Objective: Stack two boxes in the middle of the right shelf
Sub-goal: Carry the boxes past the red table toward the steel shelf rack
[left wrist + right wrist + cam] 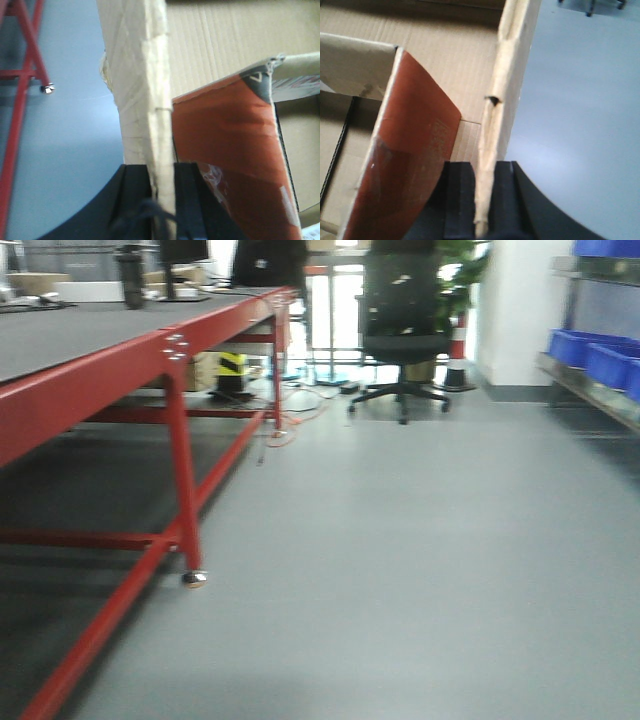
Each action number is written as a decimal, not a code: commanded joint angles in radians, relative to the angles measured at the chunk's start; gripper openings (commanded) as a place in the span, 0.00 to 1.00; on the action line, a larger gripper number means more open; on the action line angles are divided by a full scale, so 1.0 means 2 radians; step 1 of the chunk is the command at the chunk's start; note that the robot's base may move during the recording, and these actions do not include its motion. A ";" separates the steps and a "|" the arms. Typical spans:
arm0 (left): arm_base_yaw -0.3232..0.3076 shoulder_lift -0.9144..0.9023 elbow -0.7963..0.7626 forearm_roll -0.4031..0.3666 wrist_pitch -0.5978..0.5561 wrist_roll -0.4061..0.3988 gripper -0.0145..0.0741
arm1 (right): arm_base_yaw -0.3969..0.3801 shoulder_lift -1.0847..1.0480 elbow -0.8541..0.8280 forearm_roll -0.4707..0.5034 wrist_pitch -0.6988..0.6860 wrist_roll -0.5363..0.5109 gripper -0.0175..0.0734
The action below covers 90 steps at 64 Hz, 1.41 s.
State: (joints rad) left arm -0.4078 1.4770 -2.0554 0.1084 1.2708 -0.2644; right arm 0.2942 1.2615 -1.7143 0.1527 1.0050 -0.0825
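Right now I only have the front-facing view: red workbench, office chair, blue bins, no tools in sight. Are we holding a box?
Observer: Yes. In the left wrist view the left tool is clamped on the upright wall of a cardboard box.
Operator: And the right side?
Observer: The right tool grips a box wall the same way, with bare floor beyond it.
Operator: Anything inside?
Observer: An orange-red flap stands inside, next to the gripped wall, in both wrist views.

Red-framed table (120, 365) runs down the left; black office chair (403, 320) sits at the back on the grey floor (400, 560); blue bins (592, 355) on the shelf (582, 390) far right.
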 commanded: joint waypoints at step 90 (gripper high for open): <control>-0.004 -0.006 -0.007 -0.005 -0.033 -0.001 0.04 | -0.001 -0.005 -0.006 0.005 -0.022 -0.006 0.02</control>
State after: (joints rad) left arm -0.4100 1.4770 -2.0554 0.1135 1.2726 -0.2644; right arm 0.2942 1.2615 -1.7143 0.1527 1.0068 -0.0825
